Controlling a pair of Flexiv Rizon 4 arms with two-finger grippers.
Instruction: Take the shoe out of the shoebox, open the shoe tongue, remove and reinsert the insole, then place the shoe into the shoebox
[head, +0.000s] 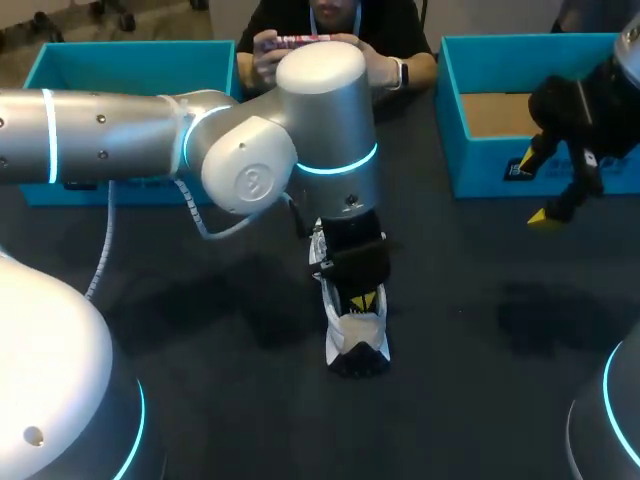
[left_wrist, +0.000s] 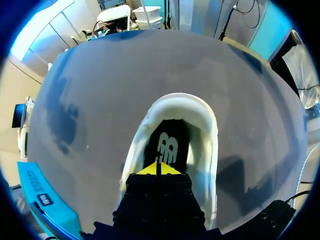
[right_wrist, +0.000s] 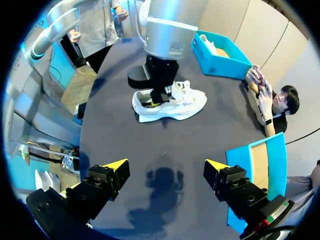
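A white sneaker (head: 358, 340) stands on the dark table near the middle, its heel toward the front edge. My left gripper (head: 365, 300) reaches down into its opening. In the left wrist view the yellow tips (left_wrist: 157, 169) are pressed together, shut, just over the black insole (left_wrist: 167, 145) inside the sneaker (left_wrist: 175, 102); whether they pinch it I cannot tell. The right wrist view shows the sneaker (right_wrist: 170, 107) on its sole with the left gripper (right_wrist: 155, 102) in it. My right gripper (right_wrist: 166, 165) hangs open and empty above the table at the right (head: 540, 190).
A blue shoebox (head: 500, 160) with a brown floor stands at the back right, close behind my right gripper. A second blue box (head: 130, 60) sits at the back left, partly hidden by my left arm. Bare table (head: 200, 330) surrounds the sneaker.
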